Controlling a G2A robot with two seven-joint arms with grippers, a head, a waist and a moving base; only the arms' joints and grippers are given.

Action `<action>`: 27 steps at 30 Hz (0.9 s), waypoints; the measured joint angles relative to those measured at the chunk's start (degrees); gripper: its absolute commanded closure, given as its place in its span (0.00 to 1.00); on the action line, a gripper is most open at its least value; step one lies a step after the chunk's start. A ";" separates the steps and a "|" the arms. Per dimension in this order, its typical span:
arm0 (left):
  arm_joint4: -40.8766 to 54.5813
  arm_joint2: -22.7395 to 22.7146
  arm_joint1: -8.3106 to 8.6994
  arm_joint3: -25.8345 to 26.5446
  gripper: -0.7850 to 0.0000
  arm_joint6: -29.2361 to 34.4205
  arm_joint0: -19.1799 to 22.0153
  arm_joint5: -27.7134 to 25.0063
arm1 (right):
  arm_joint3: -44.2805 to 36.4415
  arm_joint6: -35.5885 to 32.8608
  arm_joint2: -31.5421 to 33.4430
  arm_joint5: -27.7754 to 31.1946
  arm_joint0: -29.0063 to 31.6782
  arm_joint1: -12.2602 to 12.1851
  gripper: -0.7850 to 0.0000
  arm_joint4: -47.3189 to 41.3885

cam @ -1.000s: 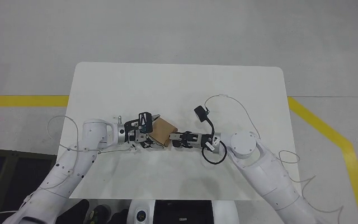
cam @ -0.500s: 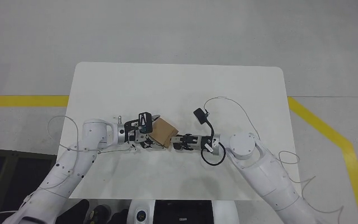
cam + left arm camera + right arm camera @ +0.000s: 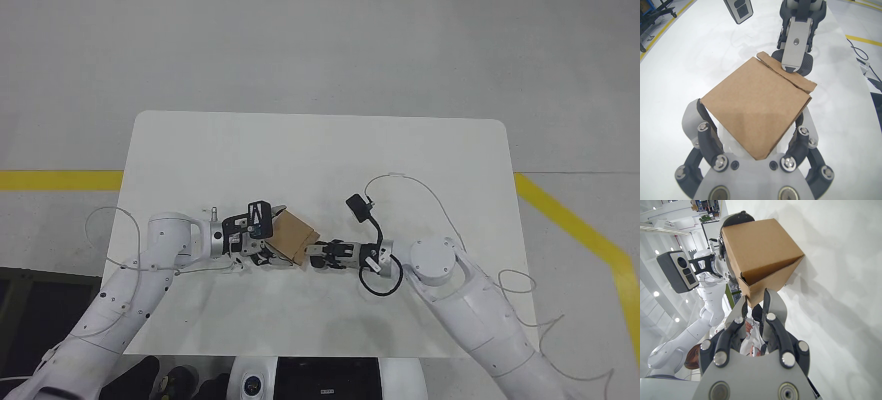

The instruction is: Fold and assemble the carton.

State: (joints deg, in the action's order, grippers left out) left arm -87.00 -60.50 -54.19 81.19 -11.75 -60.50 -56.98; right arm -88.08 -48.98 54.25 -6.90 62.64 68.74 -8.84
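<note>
Right gripper (image 3: 756, 298) first: jaws drawn narrow, closing on the free edge of the end flap (image 3: 768, 279) between them. The left wrist view has one metal finger on top of the cardboard and the ribbed pad underneath. I'd say that grip is chosen to steer the flap on its crease, so it can be swung across the open end.

Now the left gripper (image 3: 751, 113): open around the carton (image 3: 753, 91), fingers (image 3: 691, 113) at two opposite side walls, the near corner pointing back at the wrist. That's the anchor, by my reckoning. It braces the body so the walls don't fold in while the far end gets worked.

Out from there, the carton sits between the two arms, low over the near middle of the white table (image 3: 420, 160). Whether its underside touches the top, I can't tell. The flap is only part closed, with a dark gap showing at the crease.
</note>
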 measured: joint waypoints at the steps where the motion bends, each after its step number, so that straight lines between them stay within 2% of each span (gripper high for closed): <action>1: -0.04 -0.03 0.02 -0.03 0.00 -0.04 -0.03 -0.02 | -0.08 -0.06 0.10 -0.09 0.08 -0.04 0.82 0.04; 27: 0.21 -0.26 0.15 0.39 0.00 -0.02 -0.26 0.06 | 1.45 -0.38 -1.44 -0.59 -1.98 0.53 0.83 -0.06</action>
State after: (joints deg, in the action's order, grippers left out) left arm -86.78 -60.76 -54.04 81.57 -11.78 -60.75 -56.92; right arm -86.63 -49.36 52.81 -7.49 60.65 69.27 -8.90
